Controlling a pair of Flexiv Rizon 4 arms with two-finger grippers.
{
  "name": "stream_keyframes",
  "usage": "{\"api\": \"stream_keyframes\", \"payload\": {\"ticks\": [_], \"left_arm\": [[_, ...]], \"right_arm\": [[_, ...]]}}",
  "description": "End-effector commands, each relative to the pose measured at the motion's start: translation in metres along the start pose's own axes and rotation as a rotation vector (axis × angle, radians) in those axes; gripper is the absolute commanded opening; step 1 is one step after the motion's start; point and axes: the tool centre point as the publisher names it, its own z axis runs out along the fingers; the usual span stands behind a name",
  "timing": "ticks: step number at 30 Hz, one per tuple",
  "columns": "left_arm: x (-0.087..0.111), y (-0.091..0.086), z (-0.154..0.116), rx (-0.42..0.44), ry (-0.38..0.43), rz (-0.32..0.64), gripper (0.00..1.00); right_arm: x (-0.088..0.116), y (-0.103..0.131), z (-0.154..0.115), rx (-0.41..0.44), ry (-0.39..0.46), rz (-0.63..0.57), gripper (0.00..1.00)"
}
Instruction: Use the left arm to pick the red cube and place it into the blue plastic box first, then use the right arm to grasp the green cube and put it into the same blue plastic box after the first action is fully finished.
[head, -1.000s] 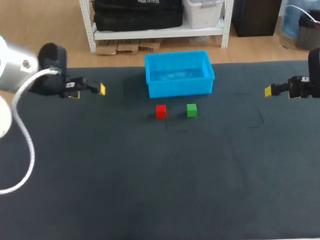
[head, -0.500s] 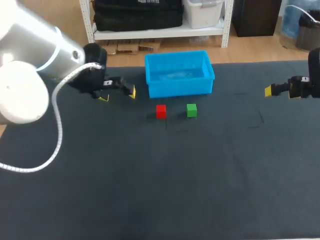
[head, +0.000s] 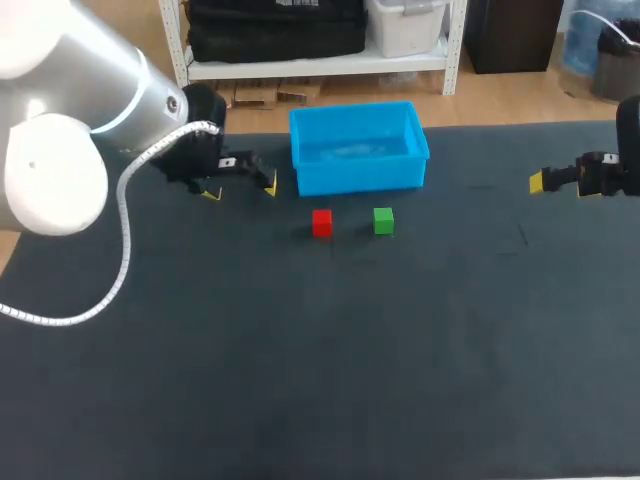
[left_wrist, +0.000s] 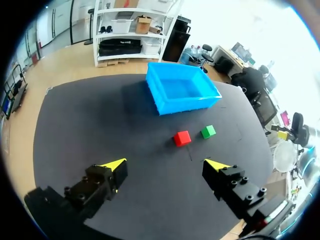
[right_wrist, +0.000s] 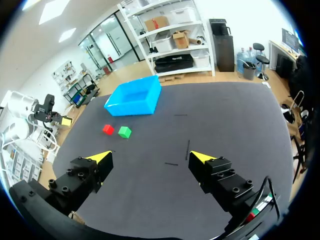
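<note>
Dark worktop (head: 300, 380). Left arm (head: 90, 120), jaws wide and empty, near the blue plastic box (head: 358, 150); right arm (head: 605, 175), jaws wide and empty, well apart. Red cube (head: 321, 222) and green cube (head: 383, 220) lie side by side on the worktop just in front of the box.

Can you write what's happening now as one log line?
left gripper open, beside box | right gripper open, far right | red cube, green cube on table | box empty

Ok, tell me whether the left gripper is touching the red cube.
Apart. The left wrist view shows the red cube lying well ahead of the open left gripper, with bare table between them.
</note>
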Motion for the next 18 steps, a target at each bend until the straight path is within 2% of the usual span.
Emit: {"api": "stream_keyframes", "payload": {"ticks": [1,3,4,9,15,16,18], "left_arm": [[-0.001,-0.001,0.000,-0.007,0.001,-0.001,1.00],[-0.006,-0.011,0.006,-0.024,0.017,0.008,1.00],[-0.010,-0.015,0.011,-0.042,0.046,-0.017,1.00],[-0.022,-0.027,0.022,-0.091,0.068,-0.059,1.00],[-0.032,-0.032,0.043,-0.132,0.130,-0.132,1.00],[-0.034,-0.033,0.049,-0.173,0.143,-0.132,1.00],[-0.035,-0.034,0.056,-0.166,0.159,-0.147,1.00]], "right_arm": [[0.000,-0.001,0.000,-0.003,0.001,-0.001,1.00],[0.000,-0.001,0.000,-0.003,0.001,-0.001,1.00],[0.000,-0.001,0.000,-0.003,0.001,-0.001,1.00],[0.000,-0.001,0.000,-0.003,0.001,-0.001,1.00],[0.000,-0.001,0.000,-0.003,0.001,-0.001,1.00],[0.000,-0.001,0.000,-0.003,0.001,-0.001,1.00],[0.000,-0.001,0.000,-0.003,0.001,-0.001,1.00]]}}
